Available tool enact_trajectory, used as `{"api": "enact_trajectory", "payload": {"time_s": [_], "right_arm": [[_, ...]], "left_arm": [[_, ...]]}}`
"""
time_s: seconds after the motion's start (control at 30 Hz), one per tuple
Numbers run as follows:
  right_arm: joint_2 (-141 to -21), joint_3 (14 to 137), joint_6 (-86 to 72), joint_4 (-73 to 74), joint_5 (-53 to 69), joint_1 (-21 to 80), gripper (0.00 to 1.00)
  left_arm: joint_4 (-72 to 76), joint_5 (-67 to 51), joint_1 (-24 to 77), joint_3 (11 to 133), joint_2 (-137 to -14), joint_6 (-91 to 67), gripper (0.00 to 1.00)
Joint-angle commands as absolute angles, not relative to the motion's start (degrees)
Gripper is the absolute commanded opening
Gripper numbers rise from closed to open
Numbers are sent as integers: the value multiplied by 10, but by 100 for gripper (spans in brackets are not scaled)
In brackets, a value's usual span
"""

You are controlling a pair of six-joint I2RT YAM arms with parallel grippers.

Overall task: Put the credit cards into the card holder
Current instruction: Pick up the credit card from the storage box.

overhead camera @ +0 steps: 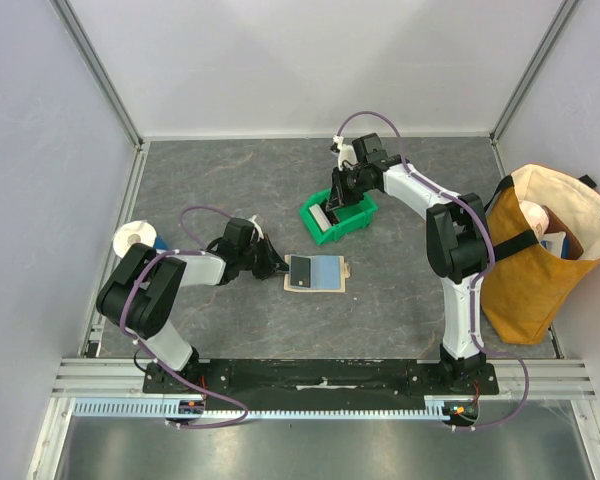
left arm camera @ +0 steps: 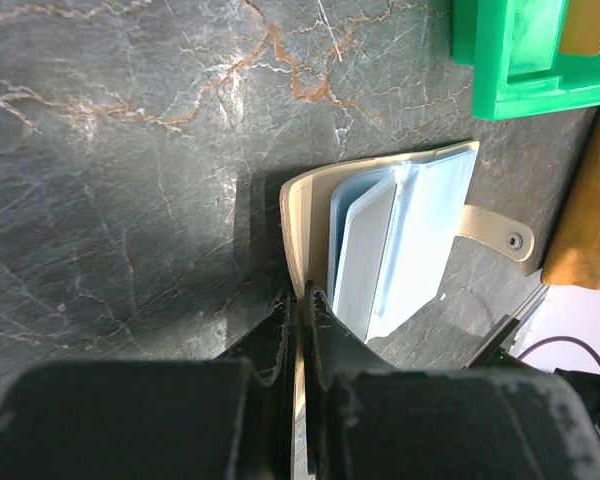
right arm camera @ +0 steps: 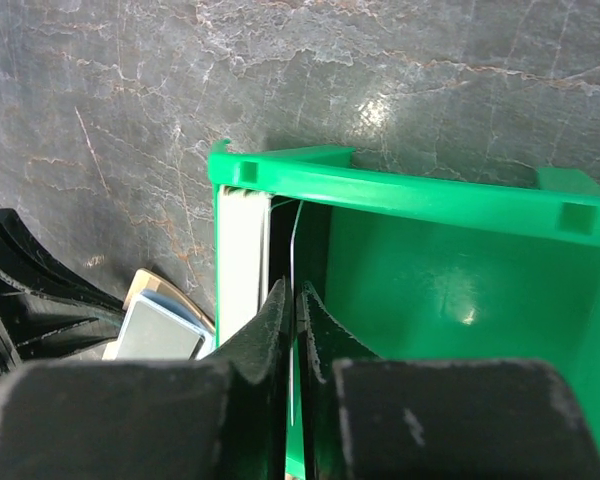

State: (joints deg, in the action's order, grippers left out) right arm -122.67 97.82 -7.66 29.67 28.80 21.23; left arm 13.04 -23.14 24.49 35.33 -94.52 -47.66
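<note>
The tan card holder [overhead camera: 318, 273] lies open on the table's middle, its snap strap [left arm camera: 500, 235] pointing right. Its sleeves are light blue, and a dark card [overhead camera: 300, 272] shows on its left half. My left gripper [left arm camera: 302, 300] is shut on the left edge of the holder's tan cover [left arm camera: 298, 215]. My right gripper [right arm camera: 293, 295] reaches into the green bin [right arm camera: 440, 270] and is shut on a thin card [right arm camera: 294, 250] standing on edge. A whitish card [right arm camera: 242, 255] leans against the bin's left wall.
The green bin [overhead camera: 360, 215] stands just behind the card holder. A tan tote bag [overhead camera: 540, 250] stands at the right wall. A white tape roll [overhead camera: 135, 238] lies at the left edge, beside the left arm. Walls close in the table on three sides.
</note>
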Motion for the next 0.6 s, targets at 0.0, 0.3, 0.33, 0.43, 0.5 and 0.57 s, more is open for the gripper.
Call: {"api": "enact_trajectory", "payload": {"time_s": [0.0, 0.3, 0.33, 0.43, 0.5, 0.57], "right_arm": [[-1192, 998, -83, 300, 277, 211, 3], [-1187, 993, -74, 308, 177, 235, 0], [-1189, 992, -76, 309, 168, 241, 0], [-1183, 994, -74, 310, 122, 262, 0], [-1180, 1002, -71, 316, 48, 278, 0], [-1183, 1013, -60, 325, -36, 298, 0]], "left_arm": [[105, -216, 245, 352, -963, -456, 2], [109, -217, 246, 351, -964, -458, 2], [109, -219, 245, 351, -965, -458, 2], [109, -217, 245, 347, -962, -459, 2], [110, -216, 245, 347, -962, -460, 2], [110, -217, 245, 346, -962, -460, 2]]}}
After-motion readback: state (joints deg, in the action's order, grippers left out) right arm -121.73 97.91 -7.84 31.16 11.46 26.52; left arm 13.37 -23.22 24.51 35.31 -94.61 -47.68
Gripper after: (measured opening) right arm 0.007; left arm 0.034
